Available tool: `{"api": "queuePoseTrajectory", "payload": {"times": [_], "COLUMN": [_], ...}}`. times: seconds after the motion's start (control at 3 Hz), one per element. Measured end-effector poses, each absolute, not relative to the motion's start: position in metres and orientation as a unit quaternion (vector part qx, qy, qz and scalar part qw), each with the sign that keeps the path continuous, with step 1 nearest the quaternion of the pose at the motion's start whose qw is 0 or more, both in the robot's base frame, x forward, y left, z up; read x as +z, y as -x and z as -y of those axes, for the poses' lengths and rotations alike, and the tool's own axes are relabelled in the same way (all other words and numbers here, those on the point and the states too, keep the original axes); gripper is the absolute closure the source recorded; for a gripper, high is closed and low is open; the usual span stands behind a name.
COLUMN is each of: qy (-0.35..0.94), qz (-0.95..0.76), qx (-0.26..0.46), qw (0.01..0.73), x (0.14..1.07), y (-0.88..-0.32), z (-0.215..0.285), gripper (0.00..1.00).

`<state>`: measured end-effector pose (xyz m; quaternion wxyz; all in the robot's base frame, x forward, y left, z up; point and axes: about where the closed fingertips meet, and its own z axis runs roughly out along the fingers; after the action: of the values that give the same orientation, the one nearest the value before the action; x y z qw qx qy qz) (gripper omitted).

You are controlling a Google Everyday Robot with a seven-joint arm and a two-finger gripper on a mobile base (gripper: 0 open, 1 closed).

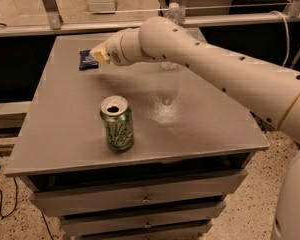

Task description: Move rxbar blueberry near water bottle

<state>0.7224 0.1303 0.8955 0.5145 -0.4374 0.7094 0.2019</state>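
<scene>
The rxbar blueberry (pixel 86 59), a small flat dark-blue bar, lies at the far left corner of the grey table (pixel 65 134). My gripper (pixel 98 54) is right at the bar's right end, low over the table, at the tip of my white arm reaching in from the right. The water bottle is clear. Its white cap (pixel 174 7) shows above my arm, and its lower body (pixel 168 86) stands near the table's middle right. My arm hides its middle.
A green soda can (pixel 117 123) stands upright, opened, near the front middle of the table. Drawers (pixel 145 199) sit under the table top. A metal rail and frame (pixel 50 6) run behind the table's far edge.
</scene>
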Motion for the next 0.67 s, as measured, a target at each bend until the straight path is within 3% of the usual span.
{"api": "queuePoseTrajectory", "payload": {"times": [0.67], "qy": [0.392], "qz": [-0.730], "qx": [0.180], "qw": [0.530], "x": [0.878], "y": [-0.749], "z": [-0.142], "gripper": [0.03]}}
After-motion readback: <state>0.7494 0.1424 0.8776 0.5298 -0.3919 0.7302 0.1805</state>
